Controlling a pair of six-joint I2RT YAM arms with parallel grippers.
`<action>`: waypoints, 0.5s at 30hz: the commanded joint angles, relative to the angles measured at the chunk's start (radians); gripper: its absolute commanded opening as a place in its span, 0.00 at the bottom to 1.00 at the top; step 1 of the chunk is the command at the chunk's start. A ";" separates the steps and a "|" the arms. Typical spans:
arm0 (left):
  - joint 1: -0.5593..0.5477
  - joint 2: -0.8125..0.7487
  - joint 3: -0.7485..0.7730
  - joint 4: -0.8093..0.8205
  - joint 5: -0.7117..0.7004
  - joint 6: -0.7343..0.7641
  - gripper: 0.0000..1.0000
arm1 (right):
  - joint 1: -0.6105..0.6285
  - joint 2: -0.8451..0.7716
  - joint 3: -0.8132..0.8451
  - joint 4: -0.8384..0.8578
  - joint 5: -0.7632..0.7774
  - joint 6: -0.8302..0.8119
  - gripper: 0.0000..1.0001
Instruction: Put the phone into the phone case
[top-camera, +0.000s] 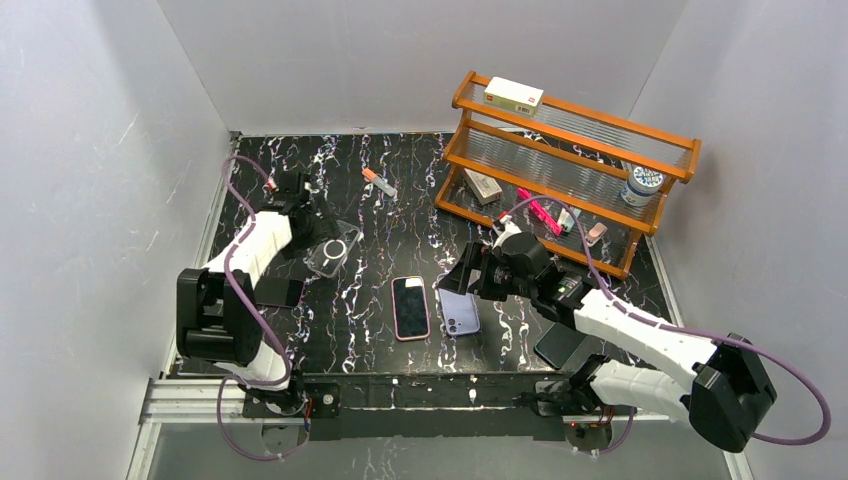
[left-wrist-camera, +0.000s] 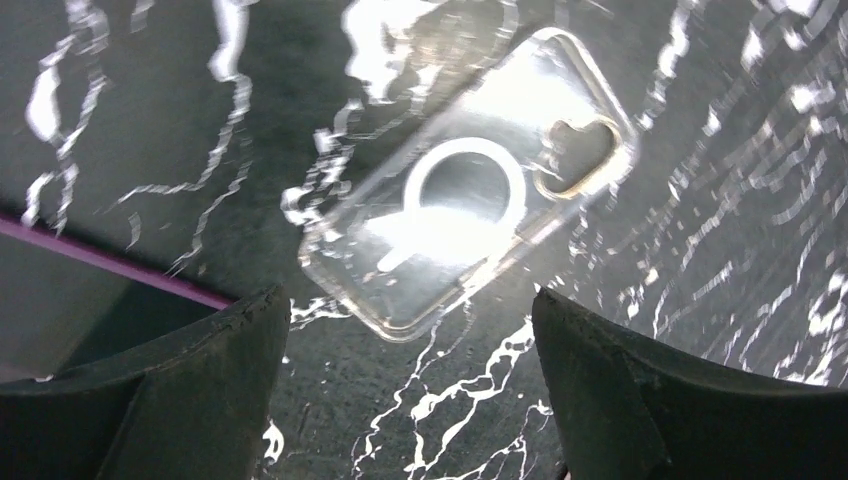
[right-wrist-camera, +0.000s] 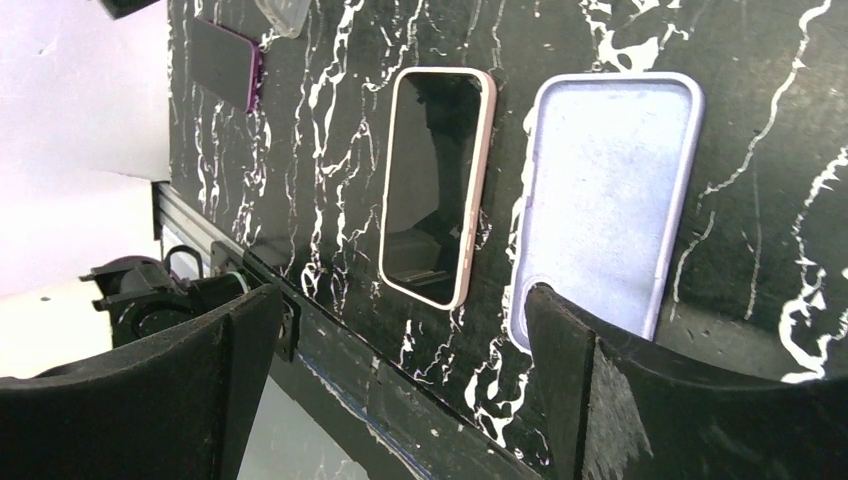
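A pink-edged phone (top-camera: 410, 307) lies screen up near the table's front middle, and also shows in the right wrist view (right-wrist-camera: 435, 185). A lavender phone case (top-camera: 459, 312) lies open side up just right of it (right-wrist-camera: 600, 190). A clear phone case (top-camera: 335, 250) with a white ring lies to the left rear (left-wrist-camera: 465, 185). My left gripper (top-camera: 312, 222) is open and empty, hovering above the clear case. My right gripper (top-camera: 458, 278) is open and empty, above the lavender case's rear end.
A dark phone with a purple edge (top-camera: 280, 292) lies at the left (right-wrist-camera: 225, 62). Another dark phone (top-camera: 560, 345) lies front right under my right arm. A wooden rack (top-camera: 560, 170) with small items stands back right. A small orange-tipped item (top-camera: 378, 182) lies at the back.
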 joint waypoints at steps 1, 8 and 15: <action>0.103 -0.107 -0.020 -0.095 -0.114 -0.188 0.90 | -0.005 -0.046 -0.016 -0.049 0.055 0.019 0.99; 0.247 -0.292 -0.157 -0.149 -0.170 -0.436 0.96 | -0.006 -0.049 -0.018 0.016 0.028 0.014 0.99; 0.280 -0.160 -0.100 -0.319 -0.148 -0.495 0.98 | -0.006 -0.007 -0.007 0.049 -0.012 0.031 0.98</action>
